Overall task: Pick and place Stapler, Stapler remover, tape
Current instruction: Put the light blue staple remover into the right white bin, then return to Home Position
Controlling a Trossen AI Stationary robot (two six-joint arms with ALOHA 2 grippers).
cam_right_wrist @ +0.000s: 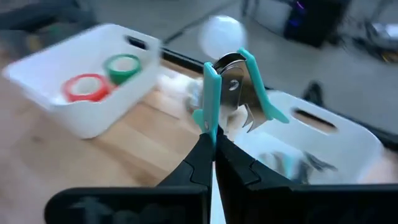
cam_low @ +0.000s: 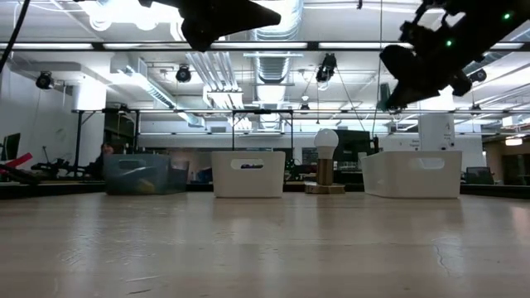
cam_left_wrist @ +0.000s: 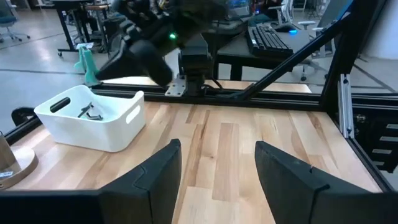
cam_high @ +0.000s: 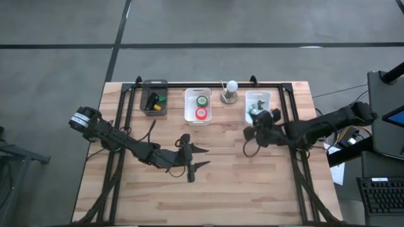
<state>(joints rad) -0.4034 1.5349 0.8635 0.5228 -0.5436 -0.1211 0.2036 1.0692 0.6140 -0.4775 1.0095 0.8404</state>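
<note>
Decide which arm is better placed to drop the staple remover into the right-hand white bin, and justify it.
Right. The right gripper is shut on the teal staple remover above the white bin; the left gripper is open and empty at mid-table.

Pretty standard lab space: grey concrete floor (cam_high: 252,22) with dark seams, exposed ducts (cam_low: 273,70) and bright ceiling lights overhead. There's a desk with a keyboard (cam_left_wrist: 268,38) off to the right of the wooden table (cam_high: 214,189).

You have three bins along the table's far edge: one dark bin (cam_high: 154,101) and two white bins (cam_high: 197,106) (cam_high: 257,104). Two tape rolls sit in the middle bin, one green (cam_high: 201,100) and one red (cam_high: 201,113). One teal staple remover (cam_right_wrist: 233,84) and one bulb-shaped lamp (cam_high: 230,91) show. Two grippers (cam_high: 199,157) (cam_high: 257,126) are in view.
</note>
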